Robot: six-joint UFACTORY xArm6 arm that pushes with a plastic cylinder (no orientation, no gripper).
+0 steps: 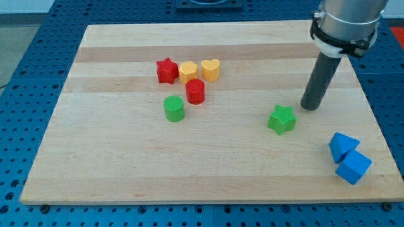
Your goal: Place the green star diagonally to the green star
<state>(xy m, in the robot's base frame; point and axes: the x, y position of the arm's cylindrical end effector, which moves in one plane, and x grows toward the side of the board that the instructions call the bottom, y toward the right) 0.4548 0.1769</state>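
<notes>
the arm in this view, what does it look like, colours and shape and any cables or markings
A light grey, metallic round housing enters from the view's top right, ringed by a black and white collar. Below it hangs a straight dark cylindrical rod; my tip is its blunt end. No cables or markings show.

- On the board (pixel 113 164), I see my tip (pixel 310 108) just up and to the view's right of the green star (pixel 281 119), apart from it.
- Up left, the red star (pixel 166 70), yellow block (pixel 188 72) and yellow heart (pixel 211 69) sit in a touching row.
- The red cylinder (pixel 195 91) sits below the yellow block; the green cylinder (pixel 174 108) is lower left of that.
- Two blue blocks (pixel 348 157) touch at the bottom right.
</notes>
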